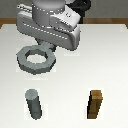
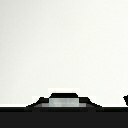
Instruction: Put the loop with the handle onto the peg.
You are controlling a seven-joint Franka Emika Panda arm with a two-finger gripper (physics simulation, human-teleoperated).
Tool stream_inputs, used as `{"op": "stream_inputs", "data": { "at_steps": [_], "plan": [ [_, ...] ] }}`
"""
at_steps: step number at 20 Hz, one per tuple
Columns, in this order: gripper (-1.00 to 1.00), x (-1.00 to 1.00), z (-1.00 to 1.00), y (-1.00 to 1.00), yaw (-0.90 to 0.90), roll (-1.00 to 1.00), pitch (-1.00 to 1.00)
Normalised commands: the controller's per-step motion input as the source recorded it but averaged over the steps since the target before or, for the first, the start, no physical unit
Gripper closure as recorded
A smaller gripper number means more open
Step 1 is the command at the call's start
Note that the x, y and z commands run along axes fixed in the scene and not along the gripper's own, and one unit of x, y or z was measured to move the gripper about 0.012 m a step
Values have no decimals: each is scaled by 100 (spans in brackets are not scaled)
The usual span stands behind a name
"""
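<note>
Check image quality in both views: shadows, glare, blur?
Exterior view: low-res and soft, flat even light, no glare; the peg and the brown block cast only faint shadows on the table; the loop edges are blocky. Wrist view: mostly washed-out white, dark band along one edge, little usable detail.

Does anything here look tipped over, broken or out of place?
Nothing stands out. The grey loop looks intact just below the end effector, the dark peg stands upright, and the brown block stands upright at the exterior view's right.
</note>
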Motion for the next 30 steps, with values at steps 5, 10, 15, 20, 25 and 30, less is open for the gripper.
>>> {"op": "stream_inputs", "data": {
  "at_steps": [5,10,15,20,25,30],
  "plan": [
    [100,80,0,0,0,0,0],
    [100,0,0,0,0,0,0],
    [100,0,-20,-20,0,0,0],
    [100,0,-40,0,0,0,0],
    [100,0,-40,0,0,0,0],
    [100,-20,-80,0,0,0,0]
  ]
}}
